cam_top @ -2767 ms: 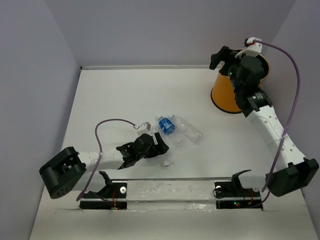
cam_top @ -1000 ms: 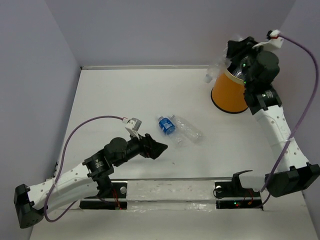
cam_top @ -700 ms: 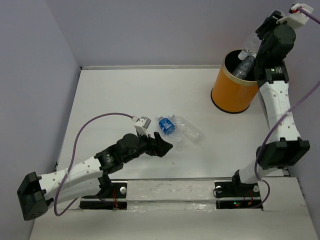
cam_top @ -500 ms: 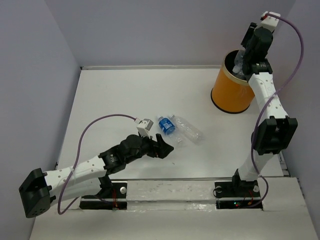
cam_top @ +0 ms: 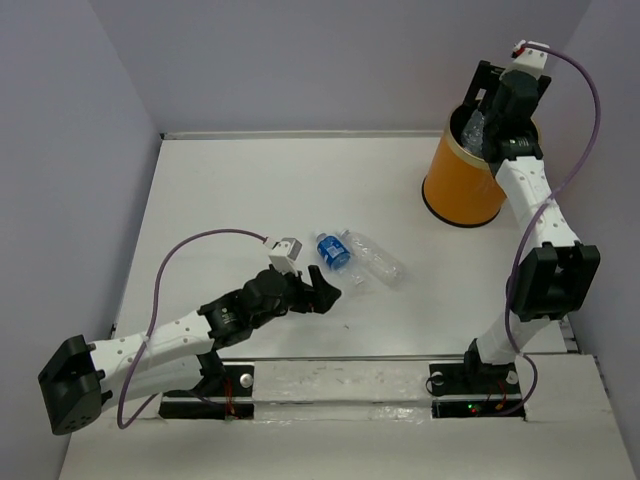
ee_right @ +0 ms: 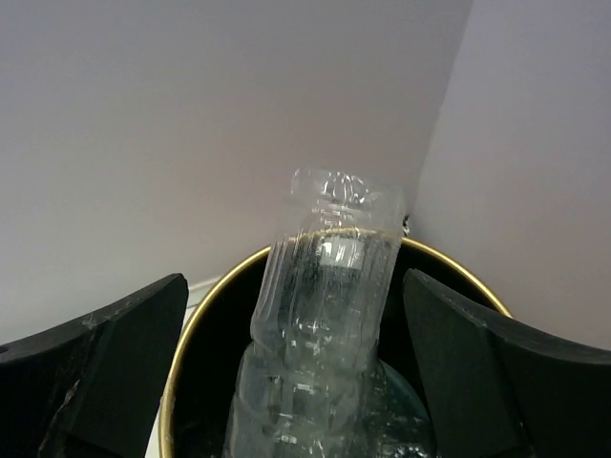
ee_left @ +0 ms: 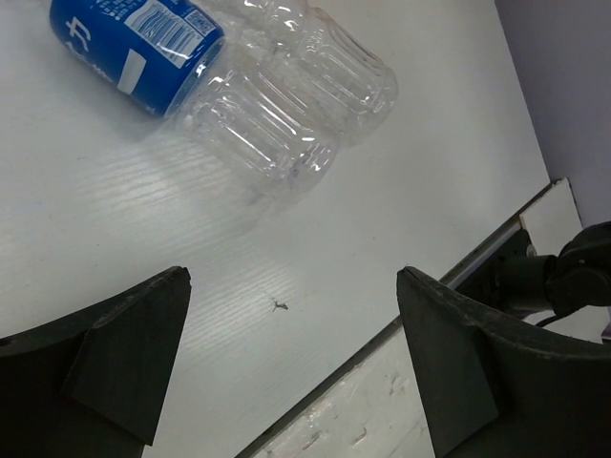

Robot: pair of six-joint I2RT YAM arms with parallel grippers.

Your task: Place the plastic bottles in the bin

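Note:
Two plastic bottles lie side by side mid-table: one with a blue label (cam_top: 333,250) and a clear one (cam_top: 376,258). My left gripper (cam_top: 326,292) is open and empty, just short of them. In the left wrist view the blue-label bottle (ee_left: 134,43) and the clear bottle (ee_left: 334,67) lie beyond my left gripper (ee_left: 291,277). The orange bin (cam_top: 458,185) stands at the back right. My right gripper (cam_top: 487,98) hangs open over its mouth. In the right wrist view a clear bottle (ee_right: 325,305) stands tilted inside the bin (ee_right: 191,334), free between the wide-open fingers (ee_right: 124,353).
Purple walls close in the table at the back and both sides; the bin sits close to the back right corner. A metal rail (cam_top: 350,385) with both arm bases runs along the near edge. More crinkled plastic (ee_right: 449,420) lies in the bin's bottom.
My right gripper, still open, has moved further over the bin, and a clear bottle now sits in the bin. My left arm has risen beside the two bottles.

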